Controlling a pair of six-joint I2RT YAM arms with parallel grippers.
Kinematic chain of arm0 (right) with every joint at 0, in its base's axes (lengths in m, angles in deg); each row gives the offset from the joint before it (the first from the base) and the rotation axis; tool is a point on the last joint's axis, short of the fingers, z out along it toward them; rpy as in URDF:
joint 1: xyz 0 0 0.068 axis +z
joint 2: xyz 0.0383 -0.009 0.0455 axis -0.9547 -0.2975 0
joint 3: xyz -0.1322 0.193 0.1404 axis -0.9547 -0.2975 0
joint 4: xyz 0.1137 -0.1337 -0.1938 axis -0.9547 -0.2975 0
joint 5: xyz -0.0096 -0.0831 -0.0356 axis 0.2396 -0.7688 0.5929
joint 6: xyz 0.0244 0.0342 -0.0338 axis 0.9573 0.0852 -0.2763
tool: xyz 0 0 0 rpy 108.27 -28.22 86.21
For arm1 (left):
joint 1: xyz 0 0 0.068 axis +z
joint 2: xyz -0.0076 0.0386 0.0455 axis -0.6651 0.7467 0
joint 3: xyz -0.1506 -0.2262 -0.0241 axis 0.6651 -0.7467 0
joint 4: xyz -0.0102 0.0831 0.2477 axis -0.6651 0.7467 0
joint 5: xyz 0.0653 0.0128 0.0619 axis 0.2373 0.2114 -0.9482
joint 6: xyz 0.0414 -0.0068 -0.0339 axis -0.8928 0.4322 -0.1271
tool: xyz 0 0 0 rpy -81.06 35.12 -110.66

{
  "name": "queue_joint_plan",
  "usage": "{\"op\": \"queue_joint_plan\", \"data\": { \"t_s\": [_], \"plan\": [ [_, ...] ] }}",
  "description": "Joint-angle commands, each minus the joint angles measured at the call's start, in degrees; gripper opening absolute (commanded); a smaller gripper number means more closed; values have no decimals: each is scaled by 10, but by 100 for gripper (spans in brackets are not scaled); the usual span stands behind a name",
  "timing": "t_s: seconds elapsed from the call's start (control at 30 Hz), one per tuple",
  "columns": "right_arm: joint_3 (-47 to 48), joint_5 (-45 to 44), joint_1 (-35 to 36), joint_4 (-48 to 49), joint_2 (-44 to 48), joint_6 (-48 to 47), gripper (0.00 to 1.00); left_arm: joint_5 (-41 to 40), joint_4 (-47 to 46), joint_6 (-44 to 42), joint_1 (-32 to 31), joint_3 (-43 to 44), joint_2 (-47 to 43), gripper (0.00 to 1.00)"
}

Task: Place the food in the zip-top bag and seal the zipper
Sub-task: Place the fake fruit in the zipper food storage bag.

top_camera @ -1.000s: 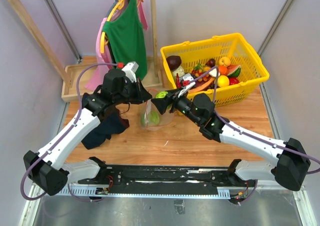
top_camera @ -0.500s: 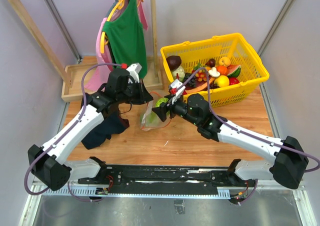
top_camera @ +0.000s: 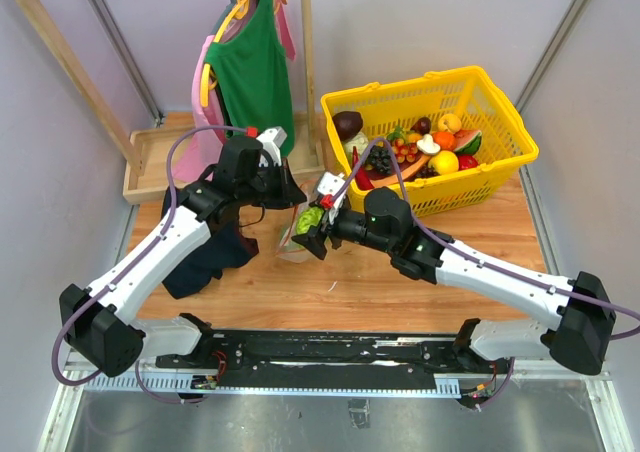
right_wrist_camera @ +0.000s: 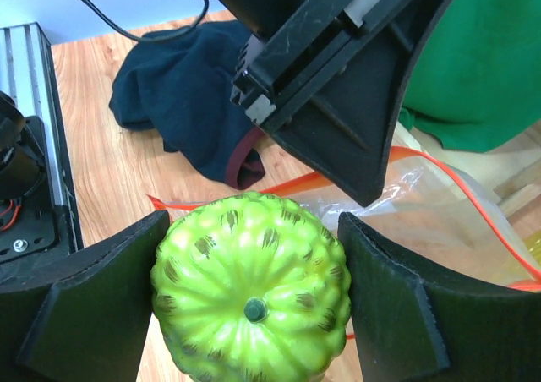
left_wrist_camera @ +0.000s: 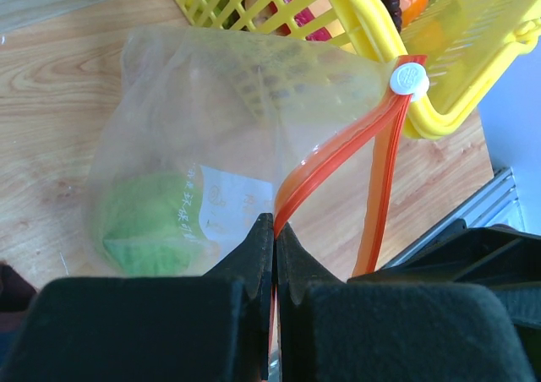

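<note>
We've got the ridged green plastic toy fruit (right_wrist_camera: 251, 302) clamped in the right gripper (top_camera: 312, 234), right by the mouth of the clear crinkly zip-top bag (left_wrist_camera: 211, 137). The left gripper (left_wrist_camera: 275, 234) pinches the thin orange-red zipper strip (left_wrist_camera: 338, 158); looks like another green piece (left_wrist_camera: 139, 226) inside.

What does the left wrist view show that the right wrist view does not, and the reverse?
Only the left wrist view: a green piece inside the zip-top bag, the white label, the white slider, and the left gripper shut on the zipper. Only the right wrist view: the right gripper holding a ribbed green fruit, a dark blue cloth, a green garment. Both: the bag, its orange zipper, the wooden table.
</note>
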Motion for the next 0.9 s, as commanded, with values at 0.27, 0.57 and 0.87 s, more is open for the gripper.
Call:
{"op": "queue_joint_plan", "data": {
  "t_s": [0.27,0.57,0.87],
  "plan": [
    [30,-101,11,-20,-52,-18,52,60,-2,-22,3,10,-19,0],
    [36,-215,10,-23,-65,-16,55,94,11,-45,2,6,-24,0],
    [28,-250,10,42,-92,-55,78,115,10,-51,2,-1,-25,0]
  ]
}}
